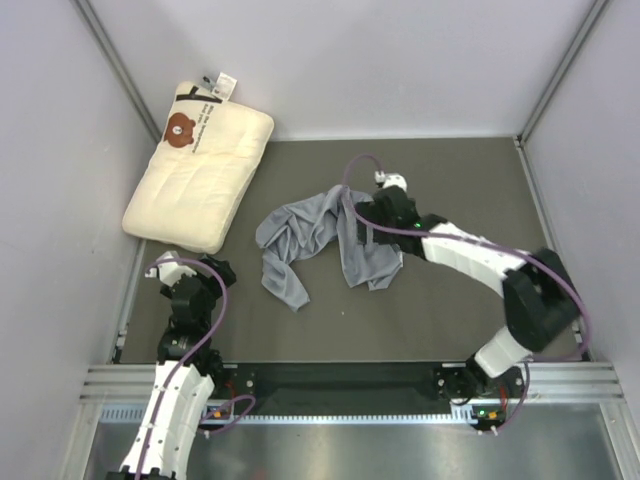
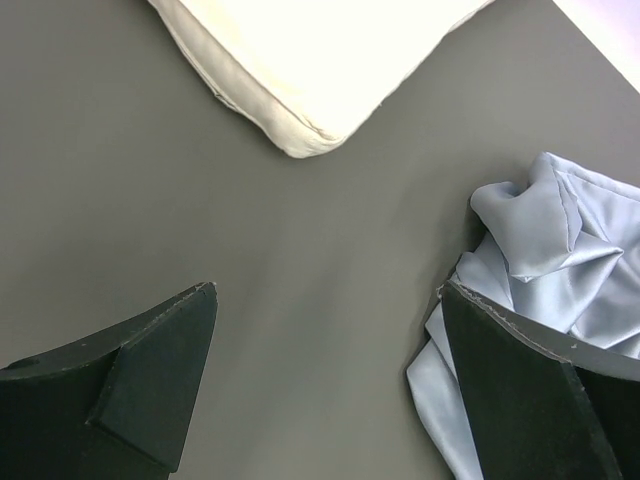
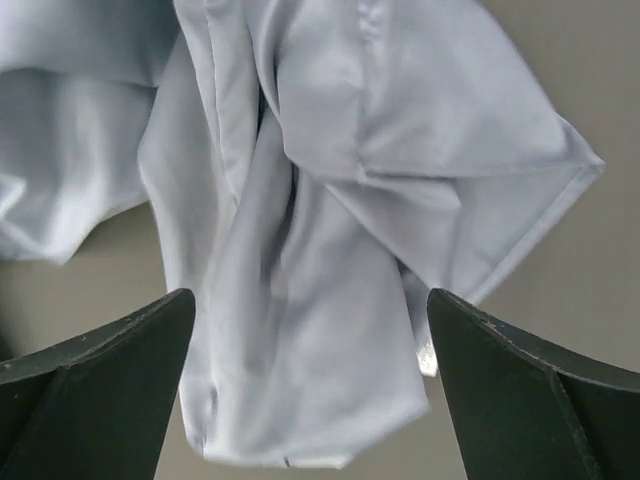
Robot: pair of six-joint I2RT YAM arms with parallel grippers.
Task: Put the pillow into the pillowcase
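Grey desk (image 1: 450, 300) carries one crumpled pillowcase (image 1: 320, 235). I see one pillow (image 1: 200, 180) far-left of it. My right end effector (image 3: 310, 300) is spread wide over it, and my left end effector (image 2: 330, 290) is spread wide just left of it.

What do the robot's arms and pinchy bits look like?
The left arm and right arm have white shells, chunky black joints and a looping purple cable each. The left pincer and right pincer each have two dark, wedge-shaped fingers.

Pale lilac walls (image 1: 380, 60) enclose a dark grey-brown tabletop (image 1: 460, 180), with a metal rail (image 1: 300, 372) along its near edge.
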